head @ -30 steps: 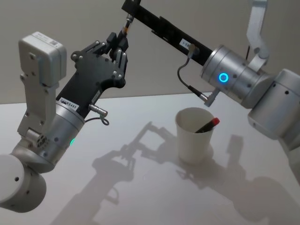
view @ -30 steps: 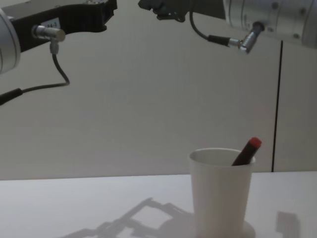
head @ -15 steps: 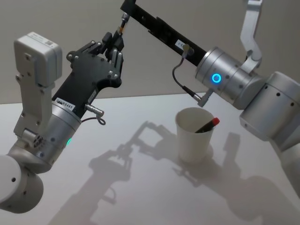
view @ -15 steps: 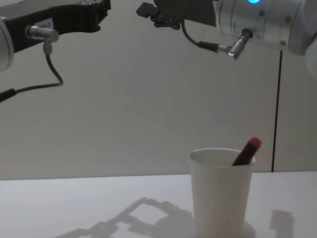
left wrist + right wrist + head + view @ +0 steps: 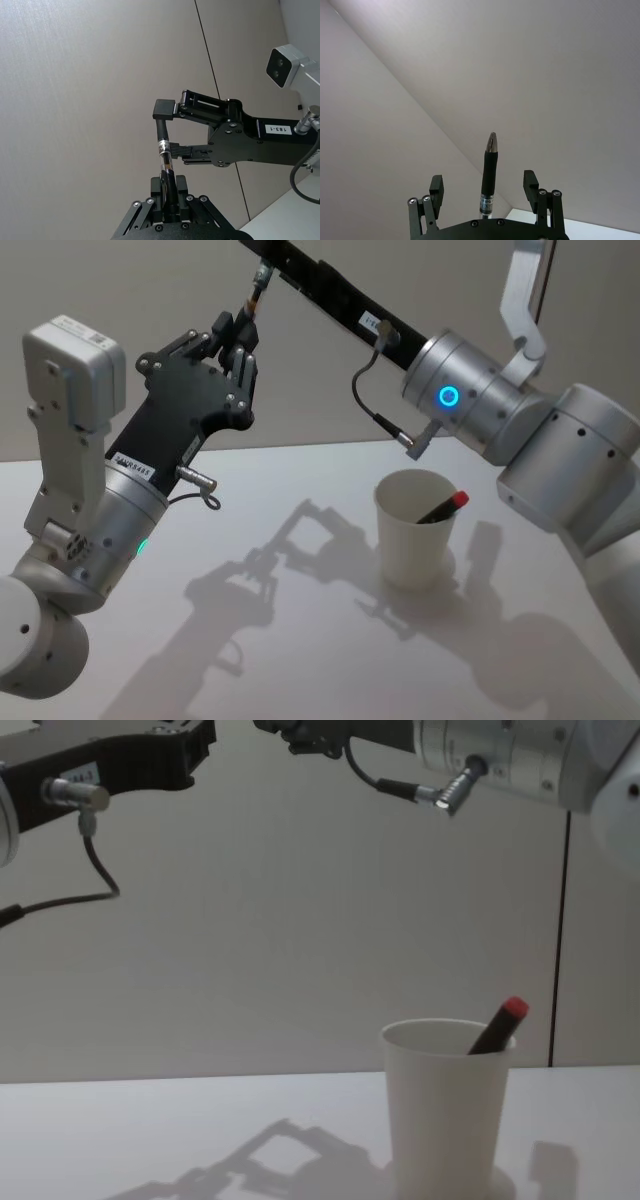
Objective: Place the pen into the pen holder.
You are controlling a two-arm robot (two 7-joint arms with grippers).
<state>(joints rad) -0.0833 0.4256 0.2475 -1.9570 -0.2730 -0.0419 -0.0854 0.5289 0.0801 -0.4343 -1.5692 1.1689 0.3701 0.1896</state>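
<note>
A black pen (image 5: 254, 292) is held upright high above the table, with my left gripper (image 5: 243, 328) shut on its lower end. In the left wrist view the pen (image 5: 165, 167) rises out of my left gripper (image 5: 169, 196). My right gripper (image 5: 264, 252) is open around the pen's upper end. In the right wrist view the pen (image 5: 489, 172) stands between the spread fingers (image 5: 436, 187) of my right gripper (image 5: 483, 186) without touching them. The pen holder (image 5: 414, 528), a white paper cup (image 5: 443, 1110), stands on the table to the right and below. A red-capped pen (image 5: 445, 507) leans inside it.
The white table (image 5: 300, 660) carries the arms' shadows to the left of the cup. A plain grey wall (image 5: 300, 920) stands behind the table. My right arm's silver wrist (image 5: 455, 400) hangs over the cup.
Both arms have shifted a little left with the black pen between them. The right wrist has moved leftward over the cup. The cup and red-capped pen have not moved.
</note>
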